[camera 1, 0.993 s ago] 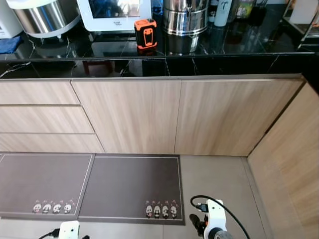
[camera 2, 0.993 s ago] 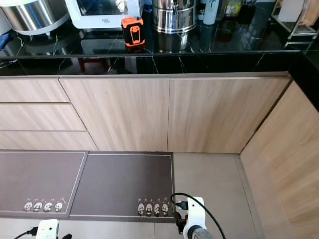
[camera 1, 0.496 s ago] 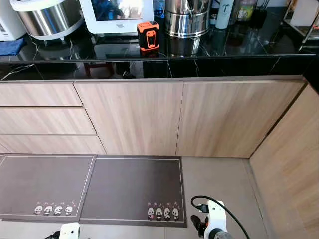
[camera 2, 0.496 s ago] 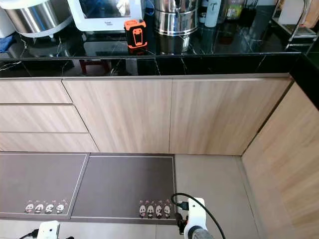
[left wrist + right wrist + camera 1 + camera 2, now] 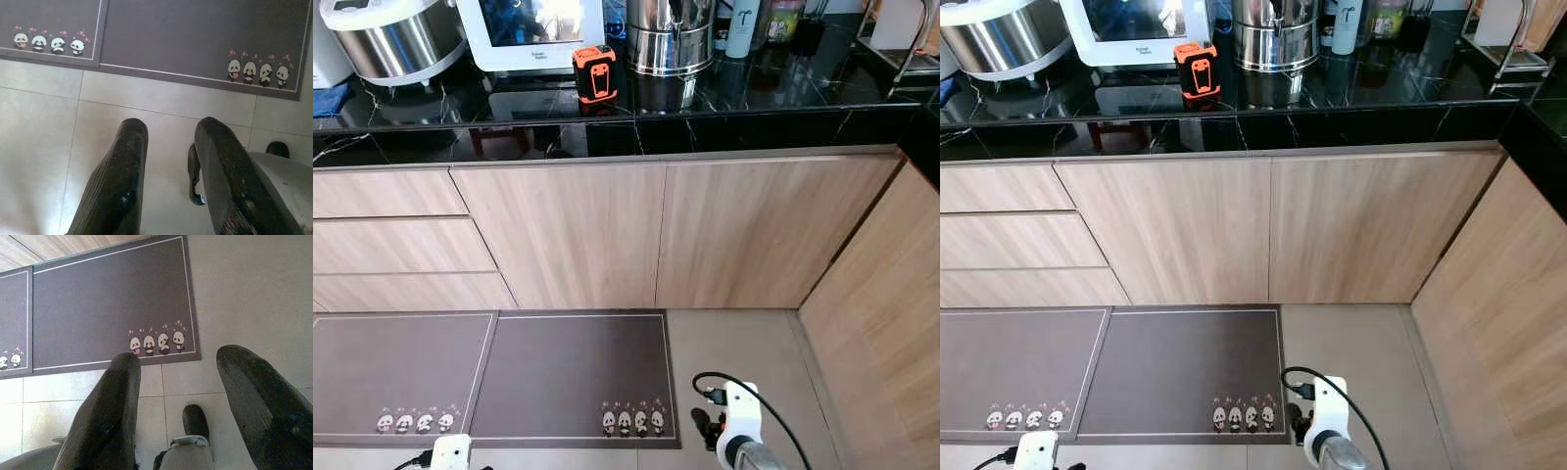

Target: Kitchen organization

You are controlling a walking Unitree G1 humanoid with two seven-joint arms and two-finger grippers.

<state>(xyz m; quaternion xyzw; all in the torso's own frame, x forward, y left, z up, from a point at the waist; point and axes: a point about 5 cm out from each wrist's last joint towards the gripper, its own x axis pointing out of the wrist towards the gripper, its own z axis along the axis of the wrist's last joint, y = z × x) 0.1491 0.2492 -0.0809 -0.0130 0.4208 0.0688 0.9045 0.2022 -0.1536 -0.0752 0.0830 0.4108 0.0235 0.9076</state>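
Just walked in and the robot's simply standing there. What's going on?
Nothing is being handled yet. The robot faces the light wooden cabinets under a black marble counter, which holds a small orange and black device, a steel pot and a white appliance. The left gripper and right gripper hang open and empty above the tiled floor, near the grey panda mats.

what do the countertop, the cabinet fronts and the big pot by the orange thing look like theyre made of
Countertop: looks like polished black stone, glossy with thin white veins and mirror reflections.
Cabinet fronts: matte light wood or wood-look laminate, with fine straight grain; which one can't be told.
Big pot: likely stainless steel, bright and mirror-shiny.
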